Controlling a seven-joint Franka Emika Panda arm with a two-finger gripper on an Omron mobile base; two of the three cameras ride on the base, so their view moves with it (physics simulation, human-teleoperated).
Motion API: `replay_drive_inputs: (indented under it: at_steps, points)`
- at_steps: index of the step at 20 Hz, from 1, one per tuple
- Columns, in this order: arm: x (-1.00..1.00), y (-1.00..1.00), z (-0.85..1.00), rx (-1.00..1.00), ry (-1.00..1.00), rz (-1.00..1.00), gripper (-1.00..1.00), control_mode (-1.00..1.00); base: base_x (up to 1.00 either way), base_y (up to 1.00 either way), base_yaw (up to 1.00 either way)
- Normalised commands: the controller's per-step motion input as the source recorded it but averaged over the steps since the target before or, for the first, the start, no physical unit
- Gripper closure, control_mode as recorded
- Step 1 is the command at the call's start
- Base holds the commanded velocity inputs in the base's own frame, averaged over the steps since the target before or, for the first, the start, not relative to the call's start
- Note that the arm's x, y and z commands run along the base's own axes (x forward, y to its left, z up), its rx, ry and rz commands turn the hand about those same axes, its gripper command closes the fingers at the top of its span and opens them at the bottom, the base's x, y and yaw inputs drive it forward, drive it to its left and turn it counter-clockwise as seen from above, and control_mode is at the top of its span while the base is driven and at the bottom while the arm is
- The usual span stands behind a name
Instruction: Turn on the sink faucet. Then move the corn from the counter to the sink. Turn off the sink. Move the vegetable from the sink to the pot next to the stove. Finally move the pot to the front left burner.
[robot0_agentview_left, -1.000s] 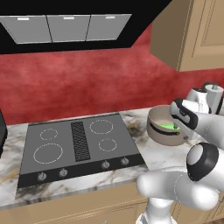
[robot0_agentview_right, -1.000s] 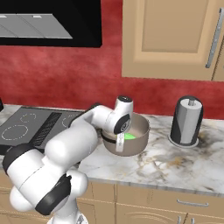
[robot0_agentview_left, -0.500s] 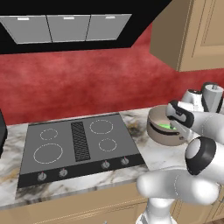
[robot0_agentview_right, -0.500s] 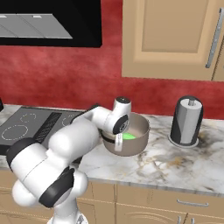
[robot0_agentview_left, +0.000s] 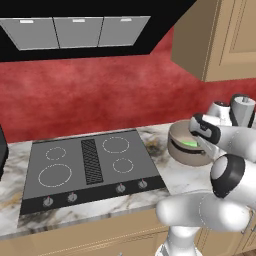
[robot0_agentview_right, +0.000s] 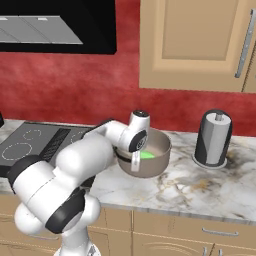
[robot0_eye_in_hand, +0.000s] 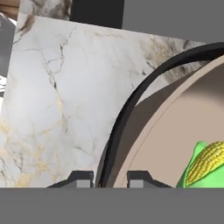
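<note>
The grey-brown pot (robot0_agentview_left: 186, 151) (robot0_agentview_right: 159, 161) stands on the marble counter (robot0_agentview_right: 200, 186) to the right of the black stove (robot0_agentview_left: 90, 160) (robot0_agentview_right: 30, 142). Inside it lies the corn (robot0_eye_in_hand: 205, 164), yellow with green husk, seen as a green patch (robot0_agentview_left: 189, 144) (robot0_agentview_right: 147, 155) from the base. My gripper (robot0_eye_in_hand: 110, 179) (robot0_agentview_right: 135, 161) reaches down at the pot's near rim. Its fingertips (robot0_eye_in_hand: 83, 178) are drawn in on either side of the dark band handle (robot0_eye_in_hand: 131, 103), shut on it. The front left burner (robot0_agentview_left: 54, 175) is bare.
A dark paper towel holder (robot0_agentview_right: 212, 137) (robot0_agentview_left: 242, 110) stands on the counter right of the pot. Wooden wall cabinets (robot0_agentview_right: 195, 45) hang above, and a range hood (robot0_agentview_left: 75, 32) is over the stove. Silver knobs (robot0_agentview_left: 120, 188) line the stove's front edge.
The jaws have drawn together onto the pot's handle. The arm and the pot stay in nearly the same place.
</note>
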Motion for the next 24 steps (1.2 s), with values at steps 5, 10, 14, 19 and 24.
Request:
replay_drive_inputs:
  at_steps: [5,10,14,19,24]
  points:
    - [-0.17,0.3,0.35,0.0,-0.03,0.03,1.0,-1.0,0.0,0.0,0.0]
    - [-0.2,0.62,0.39,-0.01,-0.09,0.15,1.0,-1.0,0.0,0.0,0.0]
    - [-0.09,0.95,0.29,-0.03,-0.17,0.19,1.0,-1.0,0.0,0.0,0.0]
    - [0.0,1.0,0.21,0.0,-0.11,0.19,1.0,-1.0,0.0,0.0,0.0]
    - [0.17,1.0,0.05,0.0,-0.01,0.23,1.0,-1.0,0.0,0.0,0.0]
